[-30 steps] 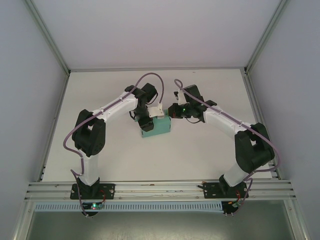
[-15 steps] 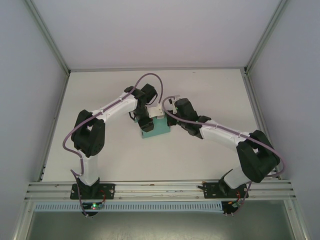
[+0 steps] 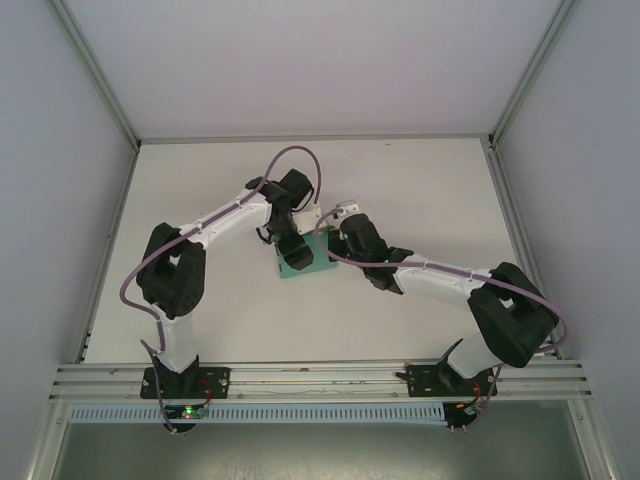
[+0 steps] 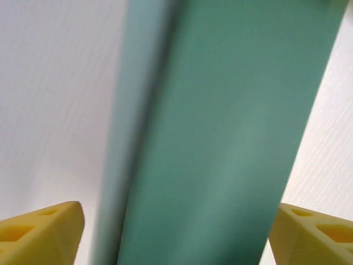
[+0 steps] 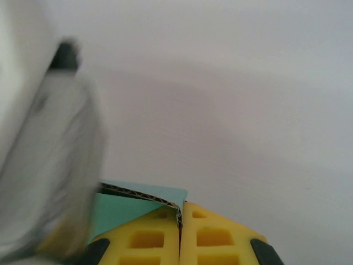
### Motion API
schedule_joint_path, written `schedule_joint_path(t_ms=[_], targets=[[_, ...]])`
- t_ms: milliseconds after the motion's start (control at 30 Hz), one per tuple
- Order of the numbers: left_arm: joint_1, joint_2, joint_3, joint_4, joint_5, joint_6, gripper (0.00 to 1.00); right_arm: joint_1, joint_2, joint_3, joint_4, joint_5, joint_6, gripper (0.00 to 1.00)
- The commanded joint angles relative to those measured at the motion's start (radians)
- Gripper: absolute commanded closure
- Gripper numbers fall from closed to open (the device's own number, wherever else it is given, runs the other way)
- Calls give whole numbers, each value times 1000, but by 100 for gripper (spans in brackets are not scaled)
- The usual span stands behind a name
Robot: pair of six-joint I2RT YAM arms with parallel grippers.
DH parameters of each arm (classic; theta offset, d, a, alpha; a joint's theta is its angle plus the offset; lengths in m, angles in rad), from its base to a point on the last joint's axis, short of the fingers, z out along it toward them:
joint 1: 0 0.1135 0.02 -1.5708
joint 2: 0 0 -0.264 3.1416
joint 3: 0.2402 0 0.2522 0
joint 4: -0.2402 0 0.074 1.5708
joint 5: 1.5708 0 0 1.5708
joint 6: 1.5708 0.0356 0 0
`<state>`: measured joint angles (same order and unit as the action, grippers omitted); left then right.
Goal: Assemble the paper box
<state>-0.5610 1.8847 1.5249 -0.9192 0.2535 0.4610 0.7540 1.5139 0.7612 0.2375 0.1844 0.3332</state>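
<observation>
At the middle of the white worktop (image 3: 420,190), the teal paper box (image 3: 300,262) sits between the wide-spread fingers of the left hand (image 4: 176,221), while the right hand (image 5: 180,221) is closed tight at 1 corner of the card.

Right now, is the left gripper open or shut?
Open: the left gripper's yellow fingers stand wide apart, with the box between them.

the paper box (image 3: 303,264) is laid on the table (image 3: 430,180) near its middle. the left gripper (image 3: 293,248) is placed over its left part, with a finger (image 4: 41,232) on either side and the card between them. the right gripper (image 3: 328,238) is set at its right end, closed fingertips (image 5: 146,240) touching a card corner.
</observation>
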Motion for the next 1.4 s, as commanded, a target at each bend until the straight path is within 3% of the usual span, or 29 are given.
schedule_joint_path(t_ms=[0, 133, 333, 500, 633, 767, 867, 1200, 1300, 1367], targets=[[-17, -98, -38, 111, -4, -104, 0, 42, 69, -81, -263, -69, -1, 100], [-17, -200, -110, 167, -60, -226, 0, 60, 63, -78, -252, -50, 3, 100], [-17, -342, -220, 146, -319, -505, 0, 79, 54, -69, -269, 4, 26, 100], [-17, -455, -306, 106, -363, -680, 13, 87, 11, -81, -301, 139, 69, 100], [-18, -483, -357, 122, -325, -656, 34, 109, -28, -101, -294, 158, 74, 100], [-17, -472, -385, 152, -290, -584, 41, 123, -42, -103, -285, 147, 60, 100], [-17, -462, -376, 184, -305, -552, 54, 125, -29, -91, -295, 146, 55, 100], [-19, -489, -383, 155, -281, -572, 55, 152, -1, -50, -351, 178, 63, 100], [-21, -487, -397, 160, -272, -571, 64, 153, 4, -38, -369, 177, 71, 100], [-20, -476, -401, 159, -274, -583, 76, 154, 6, -23, -393, 183, 73, 100]])
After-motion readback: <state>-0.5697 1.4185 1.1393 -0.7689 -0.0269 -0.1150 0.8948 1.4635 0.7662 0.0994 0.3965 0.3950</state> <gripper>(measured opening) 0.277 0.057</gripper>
